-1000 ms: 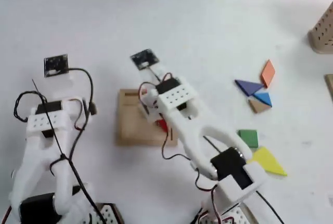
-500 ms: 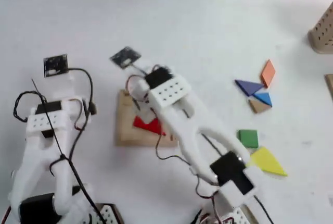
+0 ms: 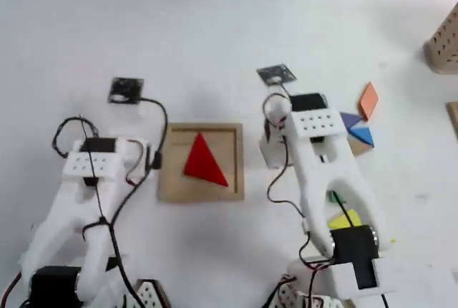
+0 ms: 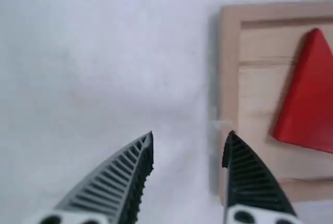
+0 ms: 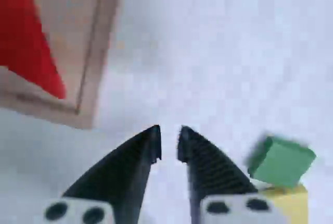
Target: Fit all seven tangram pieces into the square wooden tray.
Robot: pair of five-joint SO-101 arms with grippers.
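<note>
**One piece in the tray, six loose on the table**

Both arms rise from the table's near edge. Nearest that edge on the right side lies the yellow piece [image 5: 283, 203], with the green square [image 5: 281, 161] touching or overlapping its far side; the right arm partly hides both in the high view. The right gripper [image 5: 169, 132] hangs over bare table between the green square and the tray's right rim. Its jaws are all but closed, with a thin slit between them, and grip nothing.

The left gripper [image 4: 190, 139] hangs at the tray's left rim with its jaws spread wide and nothing between them. Its black finger [image 4: 244, 172] is over the rim and its grey finger [image 4: 125, 172] over bare table.

The square wooden tray [image 3: 166, 179] lies flat near the middle of the table [image 3: 286, 36], between the two arms. The red triangle [image 3: 202, 159] lies inside it, with its point toward the far rim.

Farther off, toward the right edge, four pieces cluster just beyond the right arm's wrist: the tan piece [image 3: 358, 148], the light blue triangle [image 3: 363, 136], the dark blue triangle [image 3: 351, 119] and, farthest, the orange parallelogram [image 3: 368, 100]. A perforated wooden block [image 3: 445, 46] stands at the right edge, toward the far corner.
</note>
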